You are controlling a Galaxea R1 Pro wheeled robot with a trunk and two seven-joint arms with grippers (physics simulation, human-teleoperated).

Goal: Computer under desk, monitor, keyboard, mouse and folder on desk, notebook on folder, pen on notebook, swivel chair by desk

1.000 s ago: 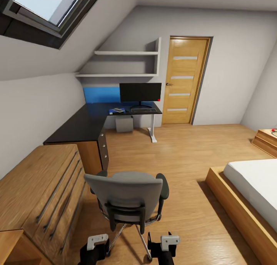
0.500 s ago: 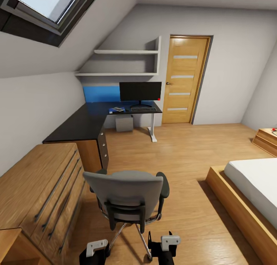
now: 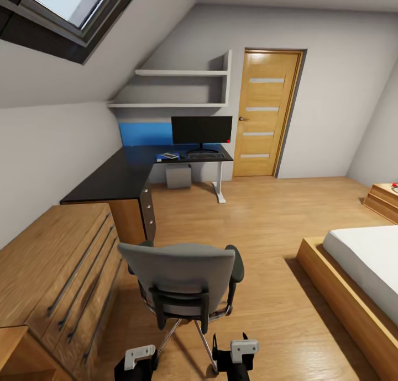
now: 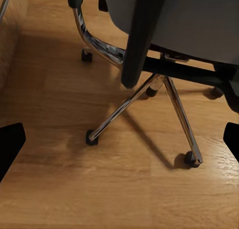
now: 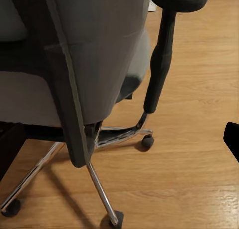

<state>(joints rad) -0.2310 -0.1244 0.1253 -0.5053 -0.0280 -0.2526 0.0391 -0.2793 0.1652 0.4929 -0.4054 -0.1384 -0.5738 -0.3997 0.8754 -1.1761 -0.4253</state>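
Grey upholstery marks the swivel chair, which stands on the wooden floor with its backrest toward the robot, well apart from the desk it must end beside; the robot appears placed behind it so that the chair can be pushed forward. Left gripper and right gripper hang low behind the chrome base, each with its fingers spread wide and holding nothing. On the far leg of the desk, the monitor stands upright with the keyboard just before it and a blue item, probably the folder, beside that. A grey box, likely the computer, sits underneath. A wooden drawer unit flanks the chair.
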